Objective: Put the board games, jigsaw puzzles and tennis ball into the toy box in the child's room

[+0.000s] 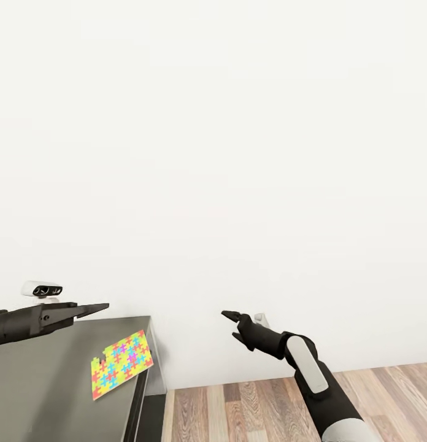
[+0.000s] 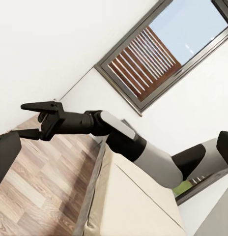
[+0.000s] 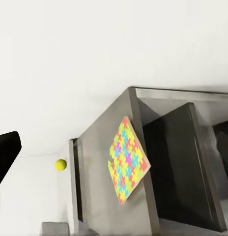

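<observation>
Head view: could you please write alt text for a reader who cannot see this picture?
A multicoloured jigsaw puzzle lies flat near the corner of a grey table. The left gripper hangs above the table and the right gripper above the wood floor, both empty before a white wall.

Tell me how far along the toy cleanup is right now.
Nothing looks done here. A jigsaw puzzle lies near the table edge, and the tennis ball is loose. Neither the left gripper nor the right gripper holds anything. All toys remain.
</observation>
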{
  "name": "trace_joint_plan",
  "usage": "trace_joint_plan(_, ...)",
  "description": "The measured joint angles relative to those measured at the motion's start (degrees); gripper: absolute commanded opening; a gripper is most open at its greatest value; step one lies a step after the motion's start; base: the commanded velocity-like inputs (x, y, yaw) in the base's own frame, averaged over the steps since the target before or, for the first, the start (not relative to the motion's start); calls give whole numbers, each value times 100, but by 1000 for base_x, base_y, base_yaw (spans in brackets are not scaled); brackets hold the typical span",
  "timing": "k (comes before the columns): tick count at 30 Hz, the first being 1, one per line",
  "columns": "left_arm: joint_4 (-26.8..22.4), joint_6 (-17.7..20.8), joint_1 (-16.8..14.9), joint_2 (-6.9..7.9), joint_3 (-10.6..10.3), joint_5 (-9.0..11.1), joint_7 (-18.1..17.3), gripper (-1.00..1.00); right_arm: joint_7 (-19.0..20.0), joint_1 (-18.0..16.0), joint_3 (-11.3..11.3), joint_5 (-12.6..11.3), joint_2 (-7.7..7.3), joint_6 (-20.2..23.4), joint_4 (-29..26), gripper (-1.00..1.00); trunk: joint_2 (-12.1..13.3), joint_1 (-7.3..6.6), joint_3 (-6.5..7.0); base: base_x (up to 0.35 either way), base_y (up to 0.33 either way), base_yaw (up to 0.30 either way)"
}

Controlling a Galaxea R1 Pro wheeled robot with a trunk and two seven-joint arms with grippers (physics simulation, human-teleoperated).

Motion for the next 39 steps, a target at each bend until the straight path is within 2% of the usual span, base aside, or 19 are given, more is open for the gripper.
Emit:
trace_joint_plan(10,0,0,1,0,2,3,0,100,64,-27,1,12,-5,21,6,100,-402,220,-176,0,0,26)
trace_joint_plan(28,-7,-9,3,0,11,4,0,100,71,-28,-10,-23,-7,13,21,100,-1125,615,-399,0,0,217)
trace_joint_plan(39,-8,-9,-1,0,10,5,0,100,75,-27,-32,-45,-8,2,51,100,-1566,857,-586,0,0,27)
